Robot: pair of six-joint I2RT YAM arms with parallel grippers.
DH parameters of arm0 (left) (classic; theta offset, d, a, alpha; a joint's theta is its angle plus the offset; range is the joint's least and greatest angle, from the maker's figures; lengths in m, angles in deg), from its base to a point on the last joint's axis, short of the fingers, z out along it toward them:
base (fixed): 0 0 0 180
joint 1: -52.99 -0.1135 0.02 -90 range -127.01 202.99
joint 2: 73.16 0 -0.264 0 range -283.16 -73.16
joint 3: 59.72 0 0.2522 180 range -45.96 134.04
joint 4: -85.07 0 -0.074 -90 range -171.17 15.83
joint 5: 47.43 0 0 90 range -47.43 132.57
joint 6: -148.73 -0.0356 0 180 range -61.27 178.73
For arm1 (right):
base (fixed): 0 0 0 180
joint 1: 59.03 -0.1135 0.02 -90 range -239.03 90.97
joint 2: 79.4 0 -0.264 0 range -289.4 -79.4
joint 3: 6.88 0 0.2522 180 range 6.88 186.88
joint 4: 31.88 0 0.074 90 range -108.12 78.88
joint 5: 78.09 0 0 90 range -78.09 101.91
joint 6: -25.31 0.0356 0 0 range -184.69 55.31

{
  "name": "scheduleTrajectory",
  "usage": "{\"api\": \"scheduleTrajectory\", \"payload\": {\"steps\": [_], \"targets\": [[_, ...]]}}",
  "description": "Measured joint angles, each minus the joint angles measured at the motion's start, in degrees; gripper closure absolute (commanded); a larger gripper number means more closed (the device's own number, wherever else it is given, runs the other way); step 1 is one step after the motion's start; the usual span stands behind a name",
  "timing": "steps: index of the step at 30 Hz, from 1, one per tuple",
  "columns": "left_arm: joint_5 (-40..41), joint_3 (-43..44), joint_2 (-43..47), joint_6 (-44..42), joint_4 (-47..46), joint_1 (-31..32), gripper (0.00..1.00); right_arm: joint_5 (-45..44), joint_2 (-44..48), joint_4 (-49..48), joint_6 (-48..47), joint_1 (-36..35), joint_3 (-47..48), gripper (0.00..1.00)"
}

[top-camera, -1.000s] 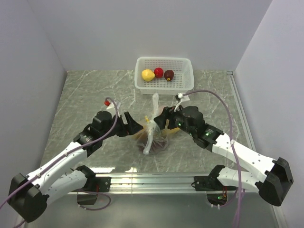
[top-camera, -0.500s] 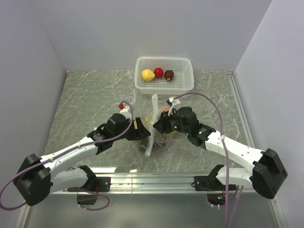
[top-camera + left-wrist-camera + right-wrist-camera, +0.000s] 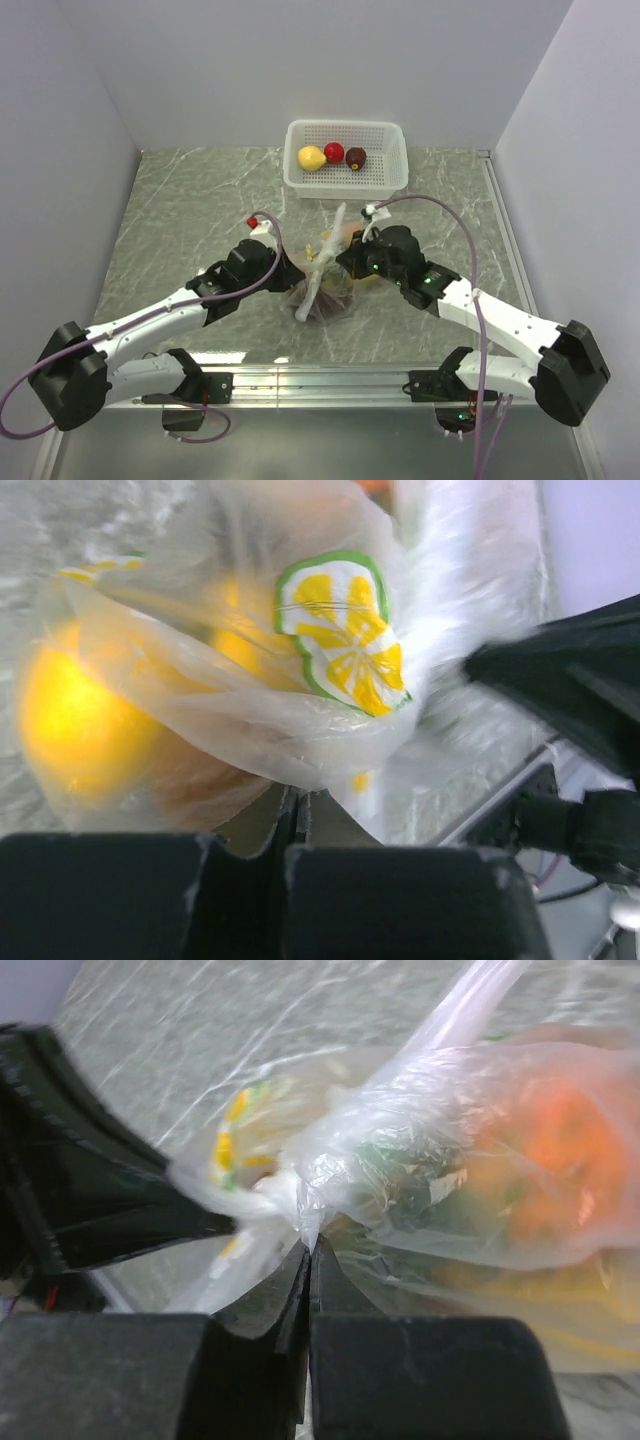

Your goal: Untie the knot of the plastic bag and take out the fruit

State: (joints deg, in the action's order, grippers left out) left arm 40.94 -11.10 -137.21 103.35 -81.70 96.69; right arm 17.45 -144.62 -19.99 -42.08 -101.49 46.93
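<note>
The clear plastic bag (image 3: 322,288) lies mid-table, fruit showing through it: a round yellow one (image 3: 75,720), an orange one (image 3: 560,1135), dark purple at the bottom (image 3: 325,308). My left gripper (image 3: 297,272) is at the bag's left side, shut on a pinch of the film (image 3: 298,798). From the right, my right gripper (image 3: 346,262) is shut on a fold of plastic (image 3: 308,1248) just below a twisted bunch of the bag (image 3: 285,1192). A long plastic tail (image 3: 336,225) points toward the back.
A white basket (image 3: 345,184) stands at the back behind the bag, holding a yellow, a red and a dark fruit. Grey walls close in left and right. A metal rail runs along the near edge, by the arm bases.
Both grippers moved in from either side onto the bag and shut on its film. The bag's long tail has tilted to the right.
</note>
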Motion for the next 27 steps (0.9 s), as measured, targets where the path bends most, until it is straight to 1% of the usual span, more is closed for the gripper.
{"api": "scheduleTrajectory", "payload": {"steps": [2, 5, 7, 9, 12, 15, 16, 17, 18, 19, 20, 21, 22, 23, 24, 25, 27], "targets": [[2.27, 0.07, 1.09, -0.26, 1.33, -0.04, 1.0, -2.58, 1.88, 1.33, 0.46, 1.42, -0.31, 1.0], [6.6, 0.09, 4.02, -0.39, 3.85, -0.87, 0.99, -7.48, 6.47, 3.43, 2.69, 5.99, -2.32, 1.0], [9.97, 0.09, 6.51, 0.09, 6.4, -3.52, 0.99, -10.29, 10.12, 4.83, 5.75, 10.32, -4.83, 1.0], [11.17, -0.59, 8.57, 1.7, 7.54, -7.91, 0.99, -11.65, 14.1, 6.58, 10.43, 14.6, -8.17, 1.0], [8.92, -3.8, 12.35, 5.14, 6.62, -14.25, 1.0, -10.43, 18.73, 7.45, 16.09, 15.74, -13.2, 1.0], [5.33, -6.34, 13.51, 6.69, 5.64, -16.68, 1.0, -7.93, 21.75, 7.5, 17.79, 15.69, -16.44, 0.99], [4.5, -6.34, 12.96, 6.49, 5.2, -16.92, 0.99, -7.56, 22.4, 7.61, 17.49, 15.56, -16.85, 0.94], [3.72, -6.23, 12.17, 6.05, 4.55, -17.35, 0.99, -7.43, 22.97, 8.0, 16.87, 15.21, -16.9, 0.74], [3.17, -5.9, 11.39, 5.6, 4.35, -17.68, 0.97, -7.43, 23.34, 8.2, 16.46, 14.91, -16.81, 0.63], [3.04, -5.38, 10.47, 4.9, 4.37, -18.05, 0.93, -7.72, 23.78, 9.2, 14.99, 14.19, -16.39, 0.53], [2.99, -4.72, 9.62, 4.04, 4.59, -18.51, 0.87, -8.22, 24.06, 10.49, 13.73, 13.27, -15.65, 0.36], [2.97, -4.0, 9.03, 3.19, 4.9, -18.86, 0.71, -8.81, 24.06, 12.15, 12.35, 12.15, -14.43, 0.32], [2.95, -3.37, 8.83, 2.47, 5.2, -19.08, 0.6, -9.31, 23.89, 13.99, 10.49, 10.56, -12.61, 0.3], [2.95, -2.4, 8.94, 1.38, 6.1, -19.26, 0.34, -10.21, 23.5, 15.82, 8.59, 8.52, -10.34, 0.29], [2.93, -1.55, 9.29, 0.46, 6.73, -19.26, 0.23, -10.62, 23.12, 16.92, 7.04, 6.86, -8.31, 0.28], [2.93, -0.52, 9.99, -0.17, 7.74, -19.15, 0.15, -11.34, 22.32, 18.67, 4.76, 4.61, -5.35, 0.28], [3.04, 1.97, 12.11, -1.38, 10.75, -18.4, 0.03, -12.85, 20.48, 20.79, 0.63, 0.66, 0.55, 0.28]]}}
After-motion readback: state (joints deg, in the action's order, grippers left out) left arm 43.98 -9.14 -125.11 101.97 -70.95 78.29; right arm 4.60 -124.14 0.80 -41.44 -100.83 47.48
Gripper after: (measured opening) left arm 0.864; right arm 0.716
